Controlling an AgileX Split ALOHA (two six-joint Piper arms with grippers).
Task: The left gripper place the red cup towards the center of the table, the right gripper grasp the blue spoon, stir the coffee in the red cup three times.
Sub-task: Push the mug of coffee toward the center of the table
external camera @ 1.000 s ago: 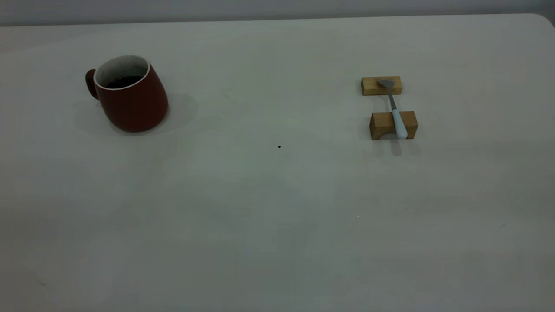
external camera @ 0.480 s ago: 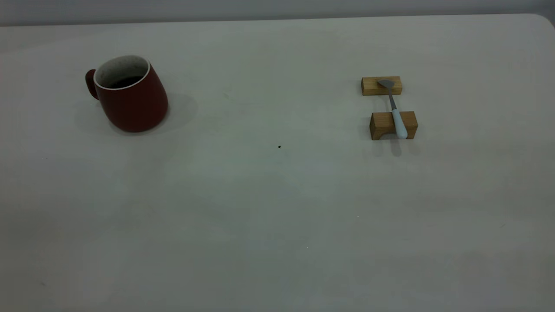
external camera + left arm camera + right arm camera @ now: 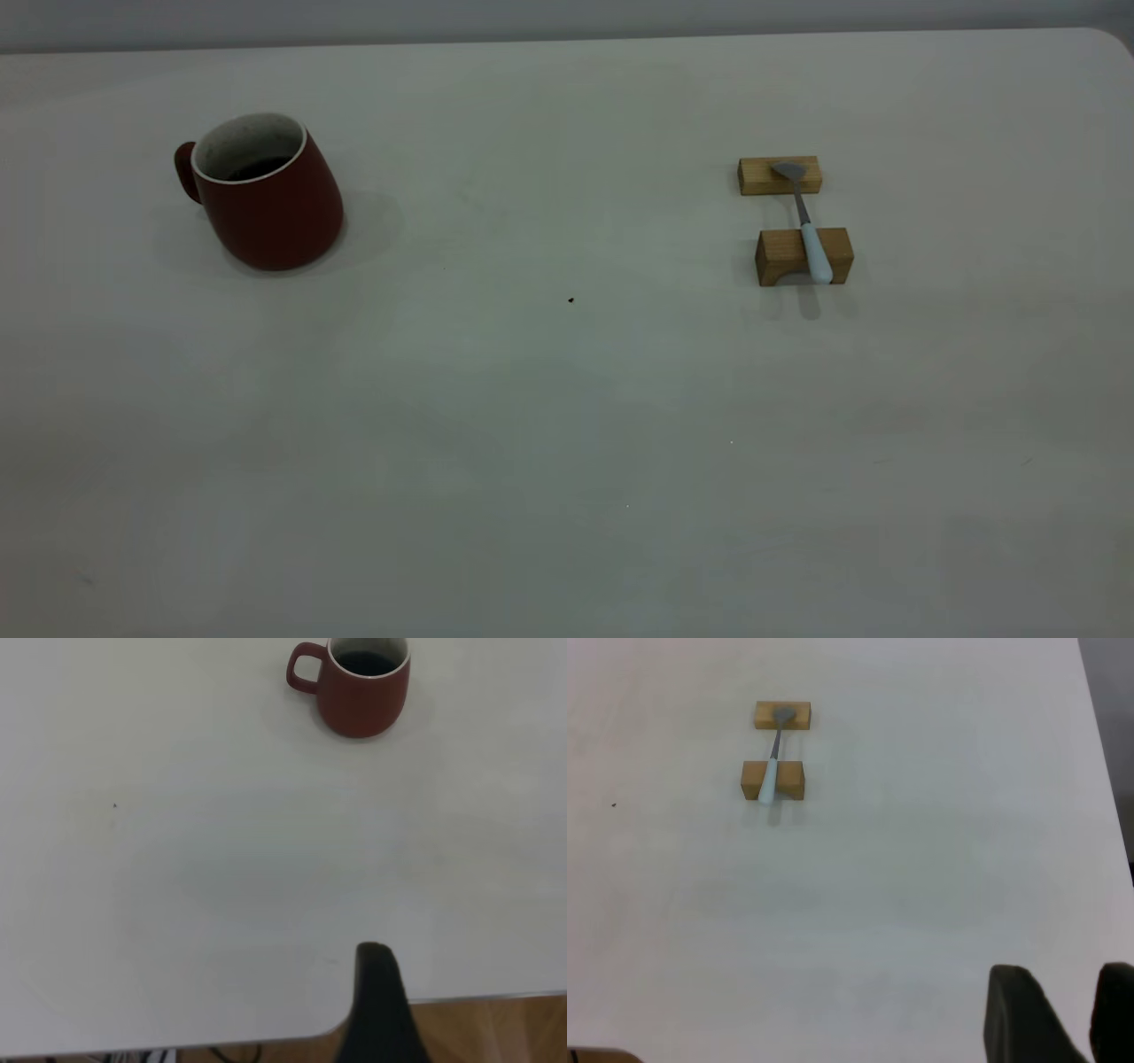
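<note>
The red cup stands upright on the left part of the table, its handle pointing to the left edge. Dark coffee lies in it. In the left wrist view the red cup is far off, and a black part of my left gripper sits over the table's edge. The blue spoon lies across two wooden blocks at the right. My right gripper is open, empty, and far from the blue spoon. Neither gripper shows in the exterior view.
The spoon's bowl rests on the far wooden block and its handle on the near, arched block. A tiny dark speck marks the table's middle. A wooden floor shows beyond the table's edge.
</note>
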